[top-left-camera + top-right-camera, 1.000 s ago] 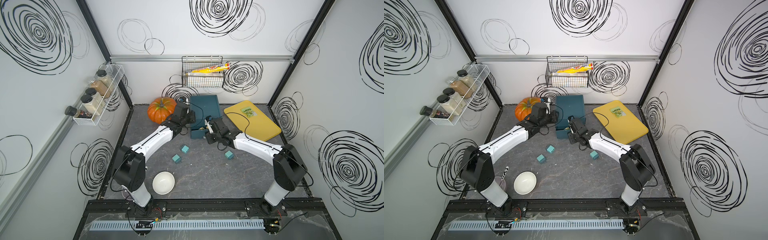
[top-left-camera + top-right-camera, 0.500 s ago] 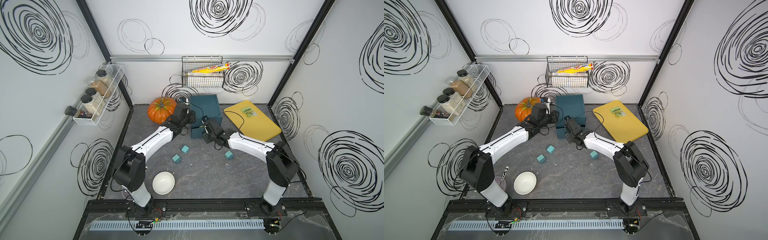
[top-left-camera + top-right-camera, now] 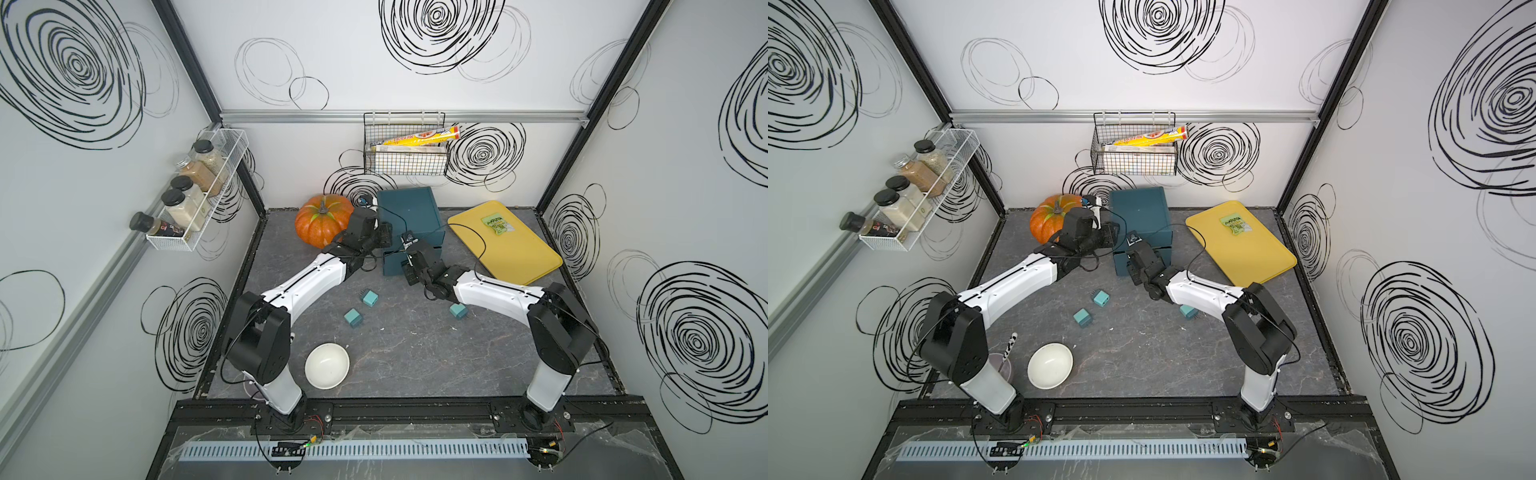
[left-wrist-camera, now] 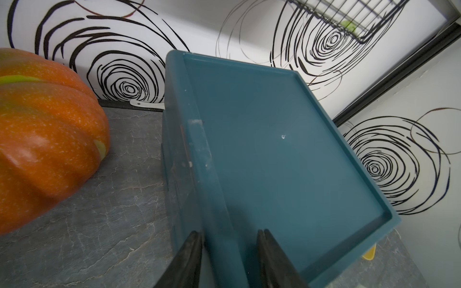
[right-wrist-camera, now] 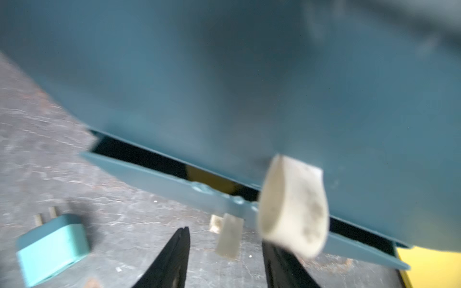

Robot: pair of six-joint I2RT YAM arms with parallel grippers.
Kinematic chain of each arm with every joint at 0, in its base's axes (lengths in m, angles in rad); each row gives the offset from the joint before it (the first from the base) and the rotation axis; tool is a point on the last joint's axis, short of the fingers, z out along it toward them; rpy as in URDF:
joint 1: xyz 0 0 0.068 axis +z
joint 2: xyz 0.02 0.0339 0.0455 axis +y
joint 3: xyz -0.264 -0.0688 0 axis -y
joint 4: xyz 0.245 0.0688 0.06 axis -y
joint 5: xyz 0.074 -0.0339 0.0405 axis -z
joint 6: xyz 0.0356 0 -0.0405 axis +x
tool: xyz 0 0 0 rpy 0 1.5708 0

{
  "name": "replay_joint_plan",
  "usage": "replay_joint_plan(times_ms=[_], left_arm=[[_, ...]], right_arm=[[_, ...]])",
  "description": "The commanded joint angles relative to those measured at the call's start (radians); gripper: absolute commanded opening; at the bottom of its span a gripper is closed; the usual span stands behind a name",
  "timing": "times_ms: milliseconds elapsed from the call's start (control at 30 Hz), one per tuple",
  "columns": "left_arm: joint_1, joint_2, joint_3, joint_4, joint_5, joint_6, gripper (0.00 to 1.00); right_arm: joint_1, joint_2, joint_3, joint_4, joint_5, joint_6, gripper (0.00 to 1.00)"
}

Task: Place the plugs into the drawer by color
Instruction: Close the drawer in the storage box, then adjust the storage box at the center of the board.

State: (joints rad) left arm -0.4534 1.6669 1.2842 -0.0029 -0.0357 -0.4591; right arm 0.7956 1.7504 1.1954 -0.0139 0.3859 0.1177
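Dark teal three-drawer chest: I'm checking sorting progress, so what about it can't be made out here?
- Dark teal three-drawer chest fronts: both top views, covered by the left gripper and right gripper.
- Drawer contents: right wrist view, motion-blurred; only a dark slit with a yellowish glimpse.
- Teal cube plug: in a top view, partly behind the right arm.

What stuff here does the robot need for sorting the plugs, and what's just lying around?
For the job: three small teal cube-shaped plugs; dark teal three-drawer chest.
Just lying about: orange pumpkin; flat yellow tray; round white bowl; glass spice jars; black wire basket.
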Motion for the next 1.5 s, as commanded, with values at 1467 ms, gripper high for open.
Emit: replay_joint_plan(times_ms=[1467], left_arm=[[-0.145, -0.004, -0.941, 1.431, 0.125, -0.721, 0.62]], right_arm=[[-0.384, -0.129, 0.130, -0.254, -0.786, 0.135, 0.49]])
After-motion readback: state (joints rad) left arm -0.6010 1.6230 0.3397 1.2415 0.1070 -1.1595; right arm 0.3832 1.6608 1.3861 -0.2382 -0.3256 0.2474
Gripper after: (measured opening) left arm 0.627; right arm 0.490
